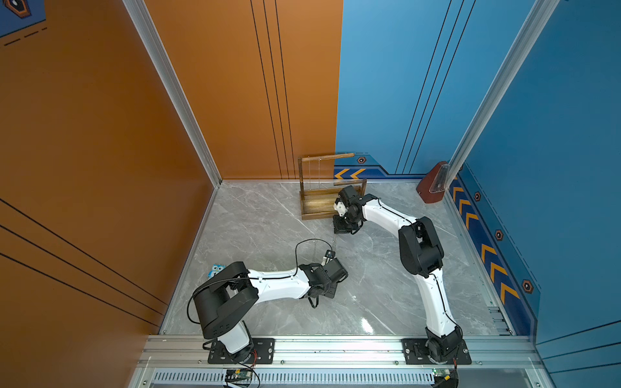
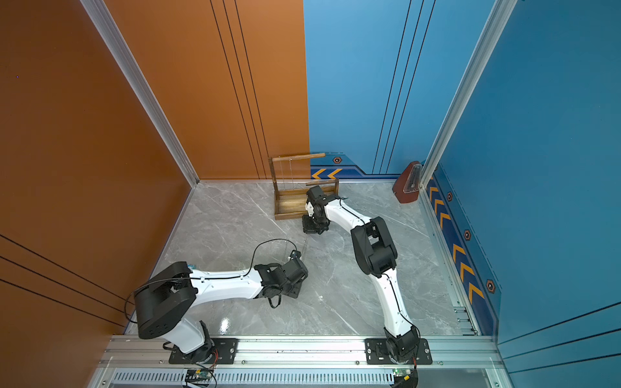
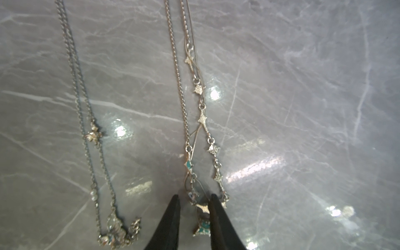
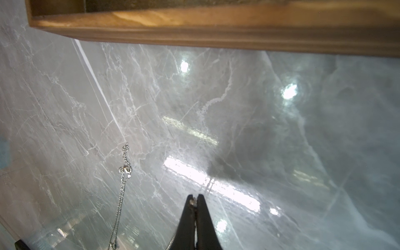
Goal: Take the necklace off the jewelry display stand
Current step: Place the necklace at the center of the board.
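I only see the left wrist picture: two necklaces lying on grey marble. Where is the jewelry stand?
Observer: The jewelry display stand is at the far end of the table.
Operator: Is it bare?
Observer: No. In both top views thin chains hang from its long crossbar.
Operator: And the other arm?
Observer: The right end effector is shut, close to the front edge of the stand's tray.
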`<state>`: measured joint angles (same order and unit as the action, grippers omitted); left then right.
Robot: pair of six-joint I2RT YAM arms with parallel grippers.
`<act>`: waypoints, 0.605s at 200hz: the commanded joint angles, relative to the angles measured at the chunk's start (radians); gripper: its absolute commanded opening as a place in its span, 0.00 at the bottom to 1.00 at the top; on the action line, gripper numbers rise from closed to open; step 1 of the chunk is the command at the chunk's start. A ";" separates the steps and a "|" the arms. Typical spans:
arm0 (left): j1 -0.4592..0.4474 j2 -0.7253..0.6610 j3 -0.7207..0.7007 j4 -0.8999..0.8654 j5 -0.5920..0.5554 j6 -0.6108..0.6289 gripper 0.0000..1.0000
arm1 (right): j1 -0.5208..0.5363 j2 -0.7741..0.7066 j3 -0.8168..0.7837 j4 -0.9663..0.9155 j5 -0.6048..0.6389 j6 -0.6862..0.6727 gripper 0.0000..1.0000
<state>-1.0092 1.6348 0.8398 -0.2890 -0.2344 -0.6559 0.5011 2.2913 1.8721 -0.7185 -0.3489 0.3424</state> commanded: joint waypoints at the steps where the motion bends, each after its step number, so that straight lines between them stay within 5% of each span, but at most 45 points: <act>1: -0.011 0.047 0.005 -0.099 0.066 -0.019 0.28 | -0.009 0.026 0.036 -0.015 -0.022 0.020 0.04; 121: -0.015 0.027 0.020 -0.098 0.057 -0.018 0.33 | -0.015 0.073 0.070 -0.015 -0.050 0.034 0.17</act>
<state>-1.0096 1.6588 0.8749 -0.3088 -0.2241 -0.6605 0.4915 2.3463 1.9141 -0.7181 -0.3901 0.3676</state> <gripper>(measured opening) 0.326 0.170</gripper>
